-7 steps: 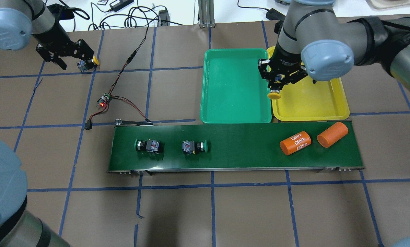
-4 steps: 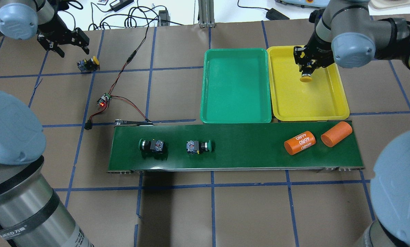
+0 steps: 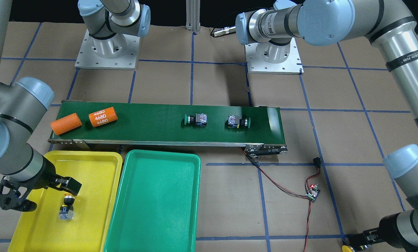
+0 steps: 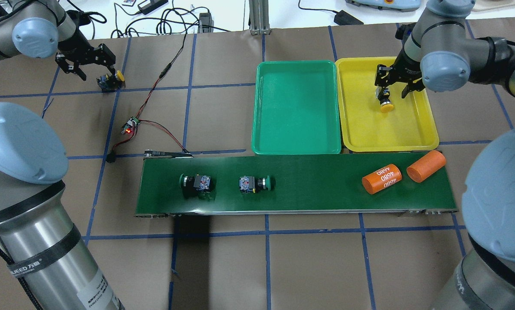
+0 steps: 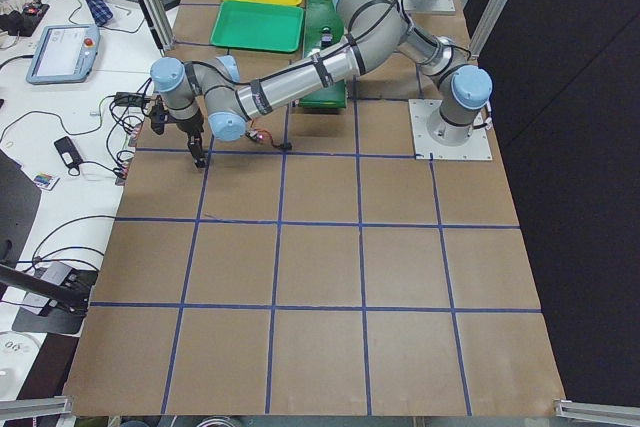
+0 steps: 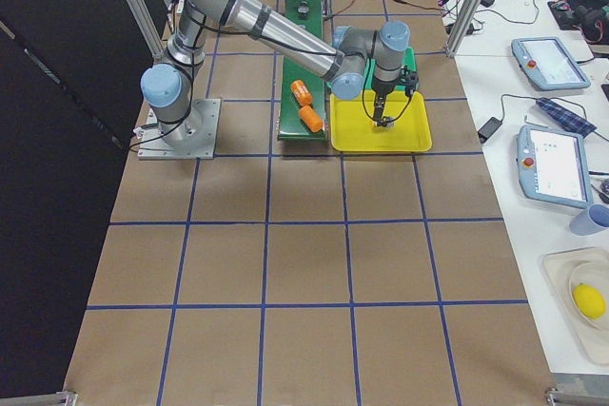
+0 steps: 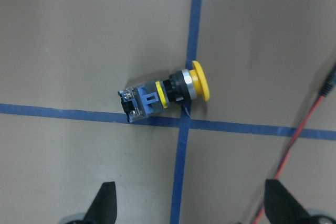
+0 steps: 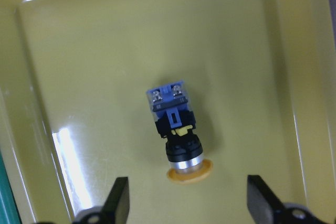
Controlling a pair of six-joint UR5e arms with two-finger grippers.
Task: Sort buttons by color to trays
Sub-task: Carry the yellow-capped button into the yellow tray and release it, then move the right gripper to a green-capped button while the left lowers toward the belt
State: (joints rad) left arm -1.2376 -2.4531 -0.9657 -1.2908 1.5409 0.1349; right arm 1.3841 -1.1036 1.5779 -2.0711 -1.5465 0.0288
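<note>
A yellow button [image 4: 385, 103] lies on its side in the yellow tray [image 4: 412, 133], free between the fingers of my open right gripper [image 4: 391, 89] just above it; the right wrist view shows the yellow button [image 8: 176, 129] untouched, with the right gripper [image 8: 189, 198] spread wide. A second yellow button [image 4: 110, 80] lies on the paper at the far left, in front of my open left gripper [image 4: 97, 72], and in the left wrist view this button [image 7: 165, 94] rests on a blue tape cross. Two green buttons [image 4: 195, 182] [image 4: 256, 184] lie on the belt. The green tray [image 4: 296, 107] holds nothing.
The dark green conveyor belt [image 4: 317, 189] also carries two orange cylinders [image 4: 381, 178] [image 4: 426, 166] at its right end. A small circuit board [image 4: 131, 125] with red and black wires lies left of the trays. Cables crowd the far edge.
My right gripper carried the yellow button over the yellow tray and opened, leaving it lying there. The belt's buttons and cylinders drifted slightly right. The left gripper backed off, then returned near its button.
</note>
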